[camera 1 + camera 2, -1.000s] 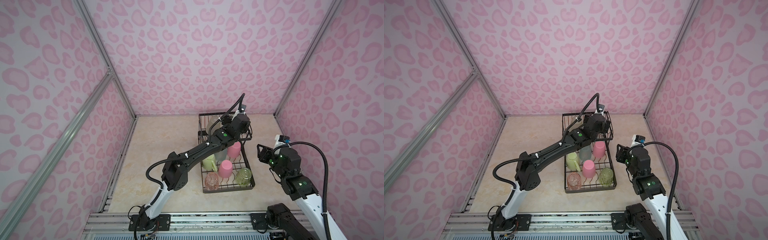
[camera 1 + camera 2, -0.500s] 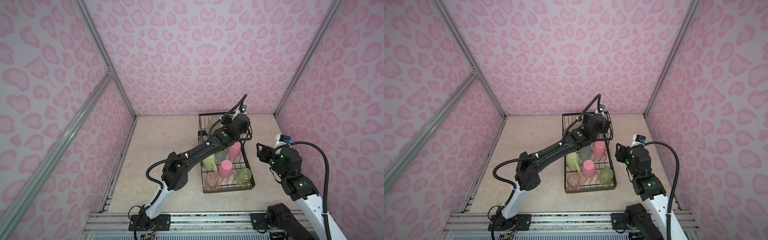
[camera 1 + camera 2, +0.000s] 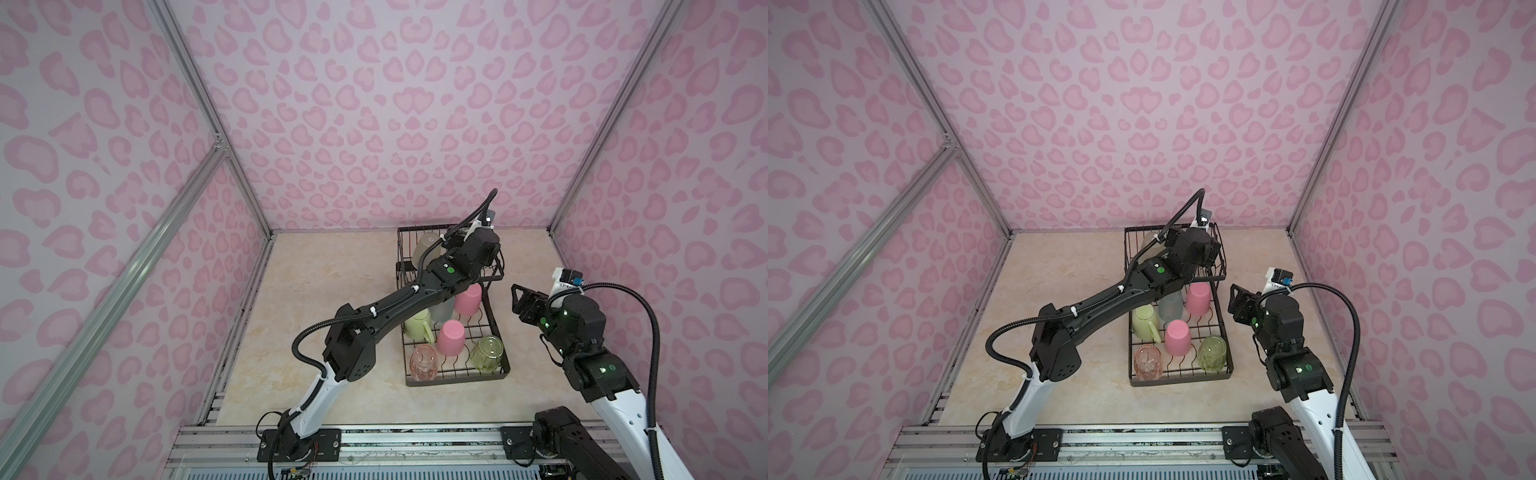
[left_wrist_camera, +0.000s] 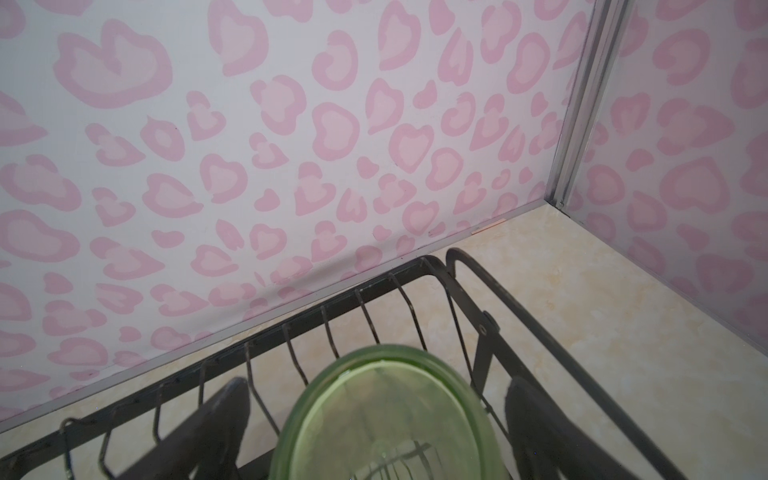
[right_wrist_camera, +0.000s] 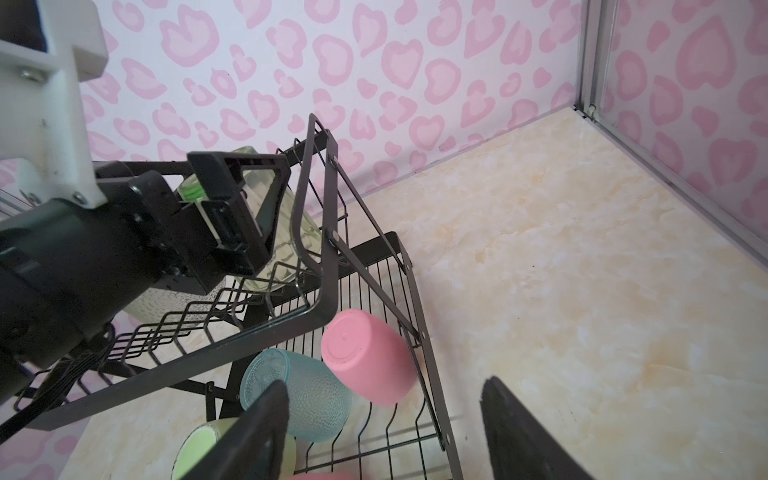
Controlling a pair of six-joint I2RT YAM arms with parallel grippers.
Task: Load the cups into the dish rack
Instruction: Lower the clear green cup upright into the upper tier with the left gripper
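Noted left gripper (image 4: pixel 378 390) reaching into raised basket (image 5: pixel 208 351), fingers (image 4: pixel 224 419) spread wide either side of green glass (image 4: pixel 386 424), with slight gaps: no squeeze. Found glass lying tilted on basket wires beside whitish tumbler (image 3: pixel 424 245); probably put up there for want of room in six-cup lower tray (image 3: pixel 457 379). Saw right gripper (image 5: pixel 384 388) parted, empty, hovering just beside rack, likely standing clear of left gripper's way out. Judged loading near finished.
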